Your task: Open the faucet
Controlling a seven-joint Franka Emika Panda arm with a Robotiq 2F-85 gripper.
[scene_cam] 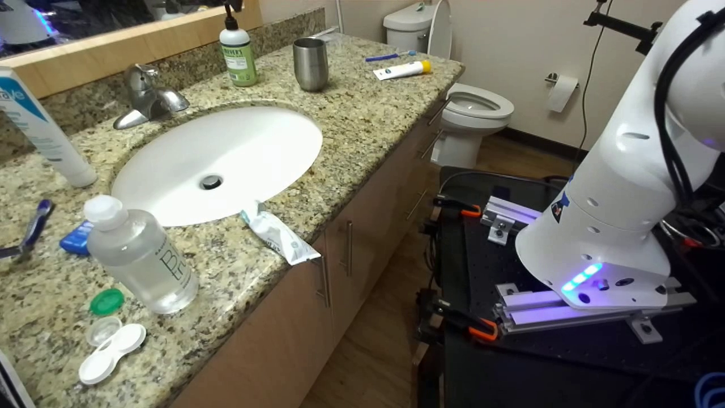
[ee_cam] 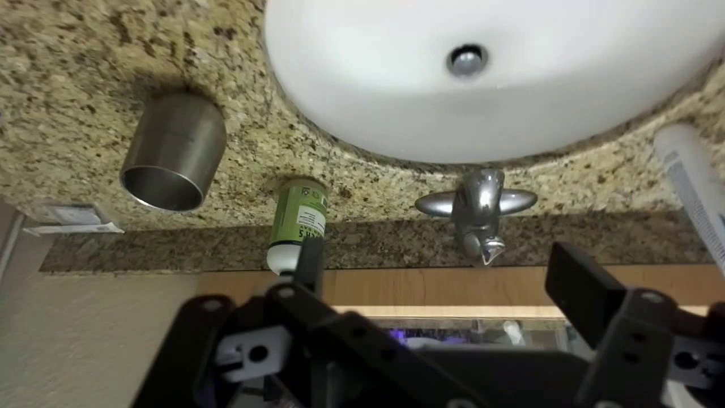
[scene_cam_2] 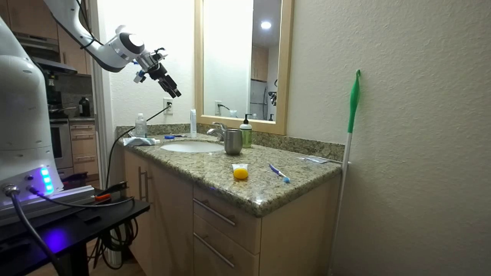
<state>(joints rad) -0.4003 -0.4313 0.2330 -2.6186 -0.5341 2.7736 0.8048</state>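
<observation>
Closest thing in the wrist view is the black end effector [ee_cam: 439,275], fingers spread really wide, and through that gap you can see the chrome faucet [ee_cam: 478,209], well beyond the tips. It's on the granite worktop [ee_cam: 249,170] right at the edge of the white basin [ee_cam: 481,124], spout aimed at the bowl. One finger blocks the pump end of a green soap bottle [ee_cam: 300,221], and a grey metal cup [ee_cam: 181,141] stands near that.

In an exterior view, a clear bottle [scene_cam: 141,260] and a white lens case [scene_cam: 113,352] are up front, with a green cap [scene_cam: 106,302] near both. A crumpled white tube [scene_cam: 280,235] reaches from about the basin rim to the worktop's front edge. Faucet sits at the back of the basin, below the mirror frame [scene_cam: 170,39], and the robot base [scene_cam: 595,243] is over on the opposite side.

In an exterior view, the end effector hangs in the air well above the worktop and well apart from the faucet, which the cup partly hides. A yellow-capped tube [scene_cam_2: 240,171] and a blue toothbrush [scene_cam_2: 279,172] lie near the corner.
</observation>
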